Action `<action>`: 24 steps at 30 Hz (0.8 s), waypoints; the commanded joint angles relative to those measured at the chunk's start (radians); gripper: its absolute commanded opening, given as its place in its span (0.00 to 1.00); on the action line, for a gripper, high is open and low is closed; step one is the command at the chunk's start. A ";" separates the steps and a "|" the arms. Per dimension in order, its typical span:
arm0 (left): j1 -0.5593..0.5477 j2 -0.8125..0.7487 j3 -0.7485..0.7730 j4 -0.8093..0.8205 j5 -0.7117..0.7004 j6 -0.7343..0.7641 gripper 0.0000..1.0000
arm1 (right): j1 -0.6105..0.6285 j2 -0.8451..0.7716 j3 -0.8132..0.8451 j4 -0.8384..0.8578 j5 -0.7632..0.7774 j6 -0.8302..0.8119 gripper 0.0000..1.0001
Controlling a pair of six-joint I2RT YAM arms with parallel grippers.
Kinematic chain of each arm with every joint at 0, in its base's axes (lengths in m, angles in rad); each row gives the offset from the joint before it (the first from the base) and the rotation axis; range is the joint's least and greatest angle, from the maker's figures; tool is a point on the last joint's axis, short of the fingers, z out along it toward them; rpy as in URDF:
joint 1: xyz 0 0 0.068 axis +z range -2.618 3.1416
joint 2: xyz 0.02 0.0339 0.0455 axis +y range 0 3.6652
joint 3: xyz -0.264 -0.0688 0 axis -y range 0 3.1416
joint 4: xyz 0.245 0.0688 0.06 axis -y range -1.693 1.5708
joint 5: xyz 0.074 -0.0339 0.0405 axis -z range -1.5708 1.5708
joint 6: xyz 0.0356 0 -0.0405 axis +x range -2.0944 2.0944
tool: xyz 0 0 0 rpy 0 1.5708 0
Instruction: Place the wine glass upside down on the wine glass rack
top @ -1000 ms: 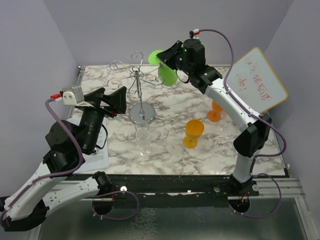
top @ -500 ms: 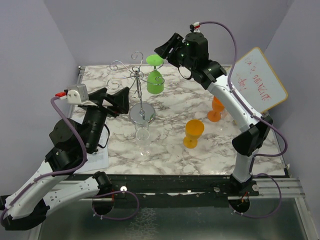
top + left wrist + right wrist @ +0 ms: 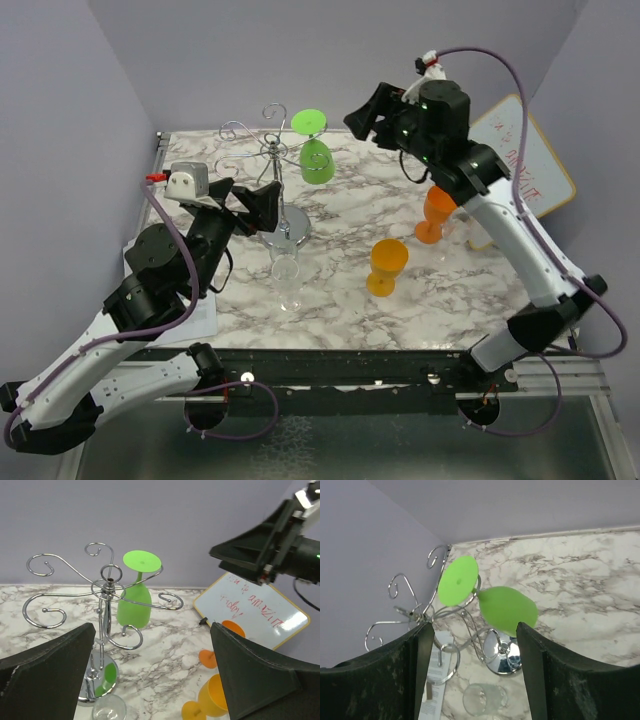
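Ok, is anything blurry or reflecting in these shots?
Right wrist: the green glass looks soft-edged. Left wrist: the moving right gripper is blurred, with a green reflection in the rack base. Top: even light, the base glinting.

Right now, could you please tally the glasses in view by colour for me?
Green wine glass: 1, hanging upside down on the wine glass rack
Orange wine glasses: 2, both upright
Clear glasses: 2, one upright near the rack's base, one beside the far orange glass
Total: 5 glasses
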 commanded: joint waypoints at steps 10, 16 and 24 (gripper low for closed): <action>-0.002 0.004 -0.030 0.108 0.198 -0.050 0.99 | -0.002 -0.535 -0.564 -0.207 0.024 -0.218 0.74; -0.002 0.065 -0.034 0.147 0.308 -0.074 0.99 | -0.003 -0.564 -0.701 -0.353 0.053 -0.194 0.74; -0.002 0.123 -0.034 0.167 0.316 -0.088 0.99 | 0.008 -0.576 -0.831 -0.401 -0.027 -0.200 0.72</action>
